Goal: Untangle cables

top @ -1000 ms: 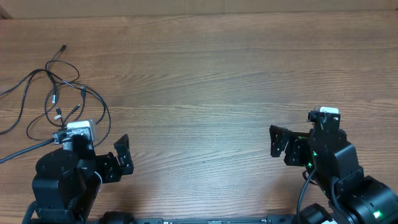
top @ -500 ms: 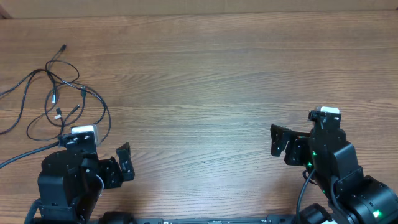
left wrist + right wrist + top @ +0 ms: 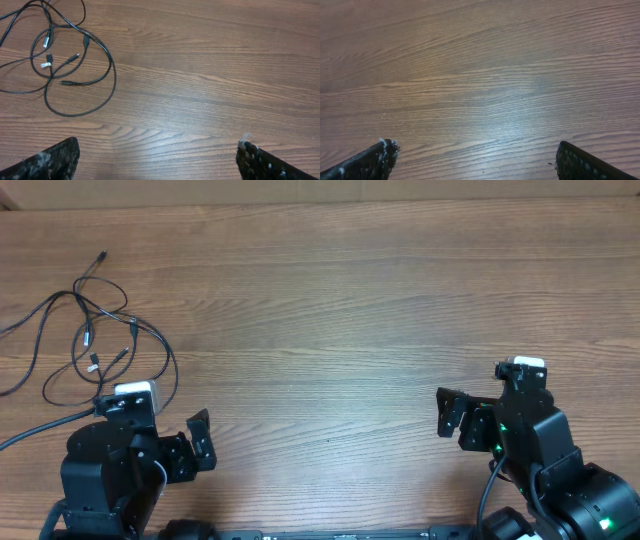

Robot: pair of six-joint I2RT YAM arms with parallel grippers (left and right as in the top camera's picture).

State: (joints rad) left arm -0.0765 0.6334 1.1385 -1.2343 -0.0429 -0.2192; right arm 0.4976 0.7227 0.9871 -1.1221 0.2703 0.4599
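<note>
— 1 wide desk [image 3: 350, 290] fills the overhead view. What has changed on it?

— Our left arm [image 3: 100, 470] has drawn back toward its base, off the near loops. Our right arm [image 3: 545, 450] has barely moved.

— What does that mean for us?

— We judge that no untangling has begun. The whole knot now lies open to view, ready for a fresh approach.

— And the grippers?

— Our left gripper [image 3: 156, 145] is spread wide over bare wood, holding and touching nothing. Our right gripper [image 3: 475, 145] is equally wide and empty.

— Where are the cables [image 3: 104, 320]?

— At the desk's far left, just beyond our left arm. Their loops cross each other, and small plug ends [image 3: 48, 58] lie inside them.
</note>
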